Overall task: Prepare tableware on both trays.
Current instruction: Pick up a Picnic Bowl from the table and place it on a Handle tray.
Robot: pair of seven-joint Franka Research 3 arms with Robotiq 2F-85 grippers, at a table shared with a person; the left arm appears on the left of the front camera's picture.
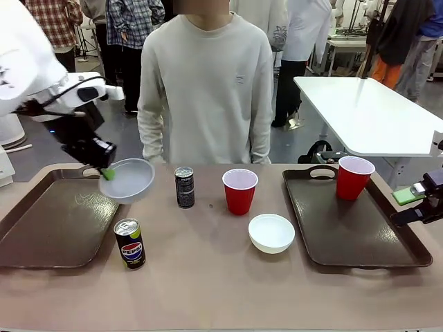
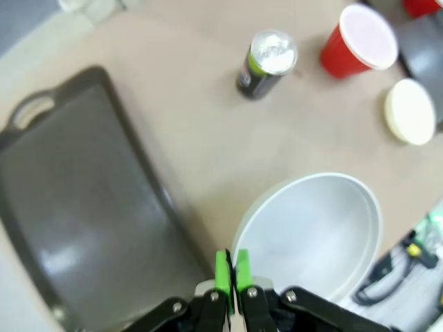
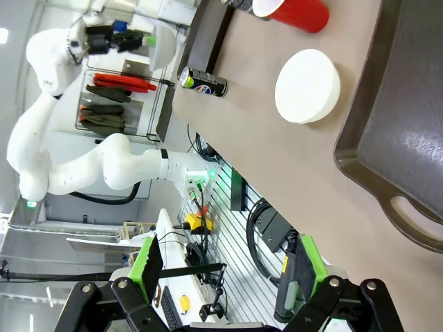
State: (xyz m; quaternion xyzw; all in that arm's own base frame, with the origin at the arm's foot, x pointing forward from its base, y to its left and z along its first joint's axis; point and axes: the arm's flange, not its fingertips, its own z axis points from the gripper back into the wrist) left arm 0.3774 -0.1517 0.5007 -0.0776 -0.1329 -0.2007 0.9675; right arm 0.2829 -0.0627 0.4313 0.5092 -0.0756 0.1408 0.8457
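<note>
The held bowl (image 1: pixel 127 178), one of two small white bowls, hangs clear of the desk (image 1: pixel 208 283) by the Pepsi can, beside the left tray's near corner. The left claw (image 1: pixel 107 173) is fully closed on the bowl's rim, its green pads (image 2: pixel 222 266) pinching the thin wall from either side. We judge this edge grip to be chosen because the bowl is too wide to span. Being round, the bowl has no long axis. Its mouth faces upward but is tipped towards the robot's side, so its axis of symmetry leans off vertical, as a one-sided hold would lead us to expect. The left tray is bare, and we take it to be the bowl's destination. Between the trays, upright on the desk, stand the black can (image 1: pixel 184 187), the middle cup (image 1: pixel 239 191) and the Pepsi can (image 1: pixel 129 243), the last just beside the left tray's near corner. The second bowl (image 1: pixel 271 232) rests mouth-up near the right tray (image 1: pixel 360 242), whose far end carries the tray cup (image 1: pixel 354 178). Both trays lie with their long axes running from near side to far. The right claw (image 3: pixel 223 270) is spread wide and holds nothing, raised beside the right tray's outer rim.
</note>
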